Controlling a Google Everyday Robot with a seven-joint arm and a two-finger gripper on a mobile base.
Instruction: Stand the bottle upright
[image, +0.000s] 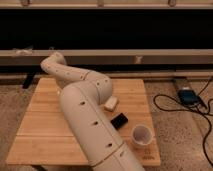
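Note:
The bottle is hidden; nothing on the visible tabletop matches it. My white arm (90, 115) rises from the bottom of the camera view, bends at an elbow (97, 86) and reaches left, ending at the wrist (54, 64) over the far left part of the wooden table (45, 125). The gripper sits beyond that wrist and is covered by the arm, so I see nothing held in it.
A small white rectangular block (111, 103) and a flat black object (119, 120) lie right of the arm. A white cup (141, 135) stands near the front right corner. Cables and a blue device (187, 95) lie on the floor to the right. A dark wall runs behind.

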